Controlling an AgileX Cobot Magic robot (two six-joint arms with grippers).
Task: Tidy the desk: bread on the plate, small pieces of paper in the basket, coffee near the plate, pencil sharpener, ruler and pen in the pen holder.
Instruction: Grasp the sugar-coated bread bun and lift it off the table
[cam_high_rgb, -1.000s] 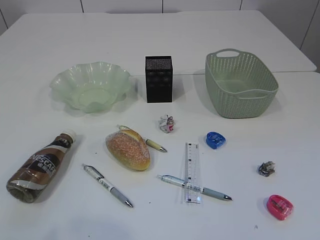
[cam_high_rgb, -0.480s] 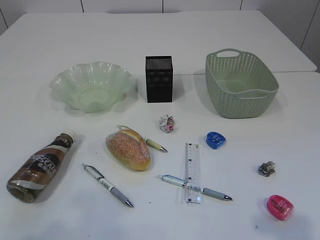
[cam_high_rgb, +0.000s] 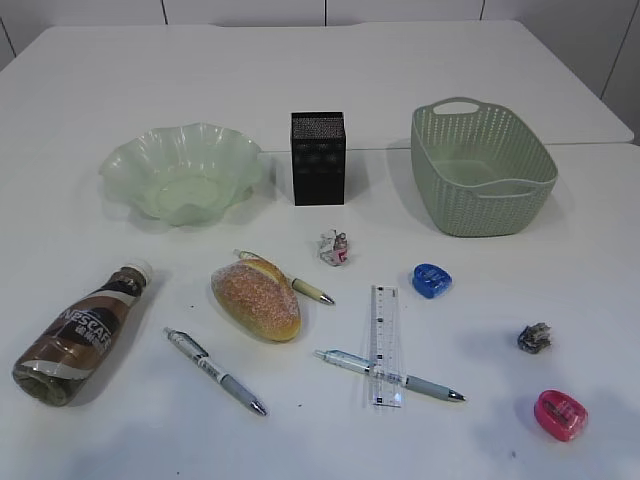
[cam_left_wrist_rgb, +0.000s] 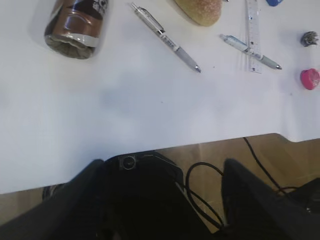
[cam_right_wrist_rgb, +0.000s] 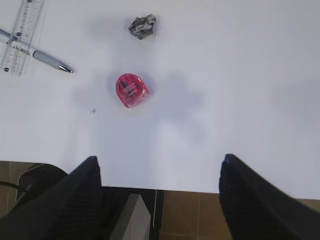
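The bread (cam_high_rgb: 255, 298) lies mid-desk, partly over one pen (cam_high_rgb: 312, 290). Two more pens (cam_high_rgb: 215, 371) (cam_high_rgb: 390, 375) lie in front, the second crossing the clear ruler (cam_high_rgb: 384, 325). The coffee bottle (cam_high_rgb: 80, 335) lies on its side at the left. The paper balls (cam_high_rgb: 334, 248) (cam_high_rgb: 534, 338), a blue pencil sharpener (cam_high_rgb: 431, 280) and a pink one (cam_high_rgb: 560, 414) lie to the right. At the back stand the plate (cam_high_rgb: 130, 160), pen holder (cam_high_rgb: 318, 158) and basket (cam_high_rgb: 440, 150). My left gripper (cam_left_wrist_rgb: 164, 165) and right gripper (cam_right_wrist_rgb: 160, 160) hang open and empty over the desk's near edge.
The desk (cam_high_rgb: 120, 80) is white and stretches far behind the plate and basket. Below its near edge I see brown floor with black cables (cam_left_wrist_rgb: 205, 190). Neither arm shows in the exterior view.
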